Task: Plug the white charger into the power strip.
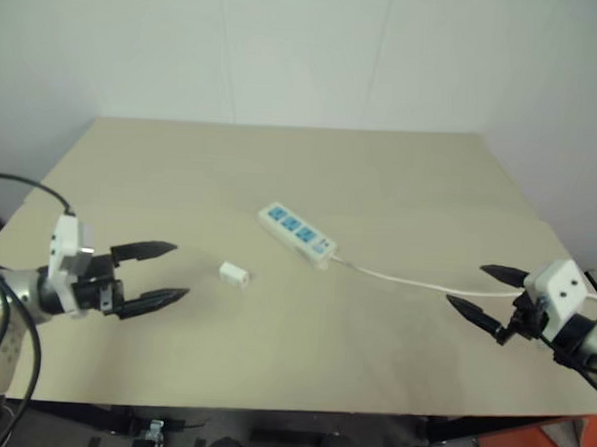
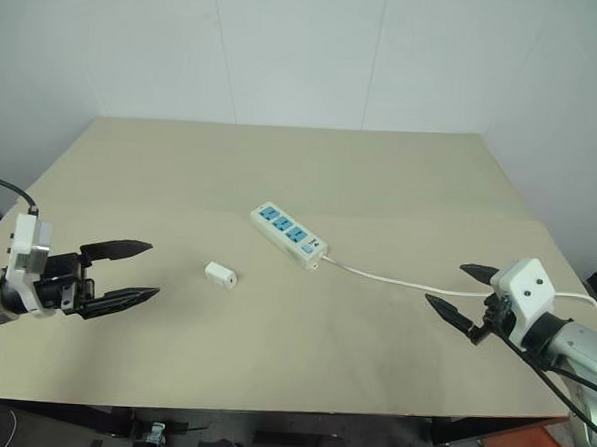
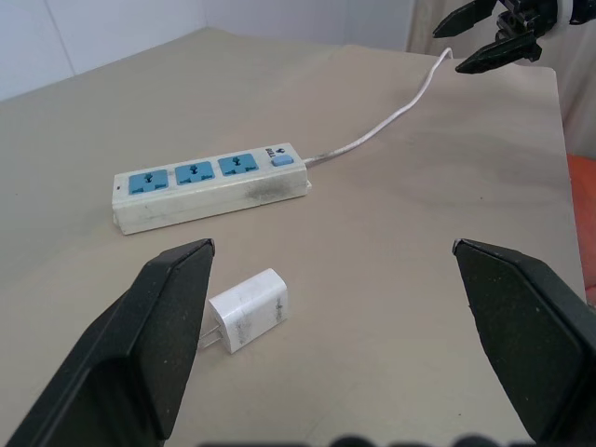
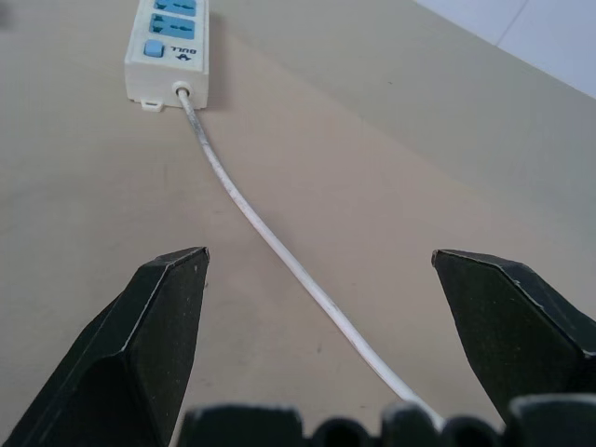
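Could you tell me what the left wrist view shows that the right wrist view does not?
Left wrist view alone: the white charger lying on the table apart from the power strip, all three blue sockets, and the right gripper, open, at the far edge.

Right wrist view alone: a close look at the cable entering the strip's end.

Both share: the strip, its cable, the tan table, and a pair of open black fingers.

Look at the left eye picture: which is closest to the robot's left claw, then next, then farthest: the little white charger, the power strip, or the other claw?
1. The white charger, lying on the table just ahead of the open left claw.
2. The power strip, past the charger, mid-table.
3. The right claw, across the table at the far right side, also open.
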Available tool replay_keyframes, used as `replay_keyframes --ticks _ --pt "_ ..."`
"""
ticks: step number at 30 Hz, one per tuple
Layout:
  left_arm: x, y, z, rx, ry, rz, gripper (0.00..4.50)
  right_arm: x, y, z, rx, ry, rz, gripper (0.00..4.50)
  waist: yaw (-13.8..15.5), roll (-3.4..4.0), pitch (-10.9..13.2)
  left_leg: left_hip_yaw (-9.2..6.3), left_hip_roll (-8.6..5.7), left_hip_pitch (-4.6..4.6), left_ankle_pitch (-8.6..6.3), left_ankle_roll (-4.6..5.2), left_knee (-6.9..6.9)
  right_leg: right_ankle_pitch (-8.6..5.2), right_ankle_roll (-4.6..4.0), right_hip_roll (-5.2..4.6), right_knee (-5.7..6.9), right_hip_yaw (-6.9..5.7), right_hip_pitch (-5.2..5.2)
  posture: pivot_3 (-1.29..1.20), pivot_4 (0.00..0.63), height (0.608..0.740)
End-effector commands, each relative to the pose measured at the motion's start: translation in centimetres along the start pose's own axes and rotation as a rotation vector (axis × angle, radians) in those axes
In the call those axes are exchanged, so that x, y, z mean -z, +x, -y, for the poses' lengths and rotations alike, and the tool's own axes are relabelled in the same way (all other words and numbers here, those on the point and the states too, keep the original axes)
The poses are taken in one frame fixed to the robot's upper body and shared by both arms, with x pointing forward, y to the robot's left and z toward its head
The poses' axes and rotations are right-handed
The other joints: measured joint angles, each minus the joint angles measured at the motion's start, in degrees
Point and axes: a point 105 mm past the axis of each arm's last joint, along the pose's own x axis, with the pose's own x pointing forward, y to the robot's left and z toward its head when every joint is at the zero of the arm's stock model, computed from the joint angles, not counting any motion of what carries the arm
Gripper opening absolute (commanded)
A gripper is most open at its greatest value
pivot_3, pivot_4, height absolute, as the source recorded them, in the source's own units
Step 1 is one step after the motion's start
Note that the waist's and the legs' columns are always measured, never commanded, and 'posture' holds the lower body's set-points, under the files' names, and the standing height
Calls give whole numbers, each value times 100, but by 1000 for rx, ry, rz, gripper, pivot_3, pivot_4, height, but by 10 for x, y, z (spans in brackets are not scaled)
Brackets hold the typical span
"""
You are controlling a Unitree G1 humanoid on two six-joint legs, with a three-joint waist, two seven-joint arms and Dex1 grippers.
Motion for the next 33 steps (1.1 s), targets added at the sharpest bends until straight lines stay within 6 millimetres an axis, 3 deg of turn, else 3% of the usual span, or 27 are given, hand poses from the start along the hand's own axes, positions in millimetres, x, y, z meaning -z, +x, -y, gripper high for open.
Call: replay_keyframes --ticks 1,14,17,22,33 --pt "-11 -6 -2 -15 47 -1 4483 -12 -4 4 9 -39 36 4500 1 0 0 0 0 0 0 0 0 0 0 0 0 0 0 0 150 740" --pt "-10 -8 2 -24 43 -5 4483 -11 -3 2 -28 -14 45 4500 1 0 0 0 0 1 0 0 0 0 0 0 0 0 0 0 150 740" --pt "-11 -5 3 -11 53 -17 4483 -12 6 -2 -47 2 54 4500 -4 0 0 0 0 1 0 0 0 0 0 0 1 -1 1 0 150 740" --pt "-16 4 -1 22 111 -73 4483 -12 50 -20 -105 -42 95 4500 -71 -11 -5 -3 1 5 0 0 2 0 1 1 3 -3 2 0 150 740" --pt "-20 21 -3 91 159 -111 4483 -23 162 -53 -212 41 198 4500 -97 -11 -5 -5 -1 -3 1 -1 1 5 -4 0 5 -5 -7 0 150 740"
